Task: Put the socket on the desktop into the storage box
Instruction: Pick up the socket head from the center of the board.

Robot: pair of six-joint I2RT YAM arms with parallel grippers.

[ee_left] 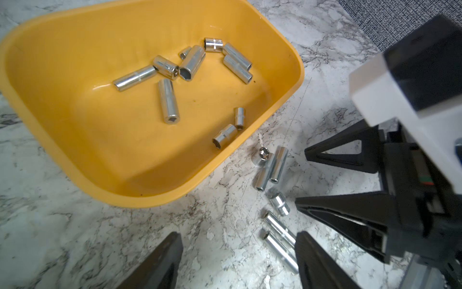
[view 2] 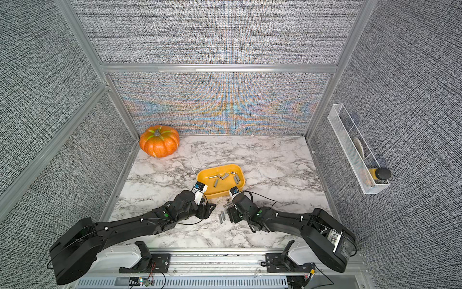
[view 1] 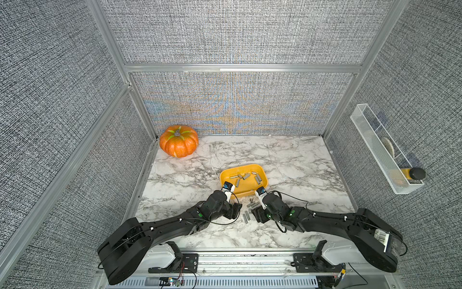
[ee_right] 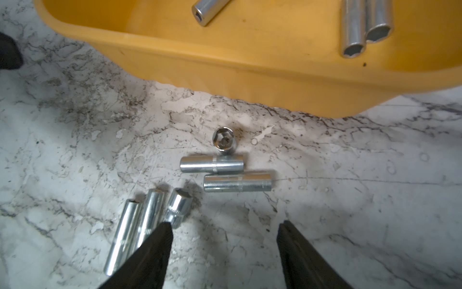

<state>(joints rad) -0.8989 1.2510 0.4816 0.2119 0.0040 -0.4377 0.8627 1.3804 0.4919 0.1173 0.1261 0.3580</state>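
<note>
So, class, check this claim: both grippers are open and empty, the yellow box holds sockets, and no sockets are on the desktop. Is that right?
No. Six sockets are on the desktop, beside the storage box, as the right wrist view shows. The left gripper and right gripper are open and empty, and the box holds sockets.

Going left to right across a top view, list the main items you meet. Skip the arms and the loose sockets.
pumpkin → storage box → white wire basket
</note>
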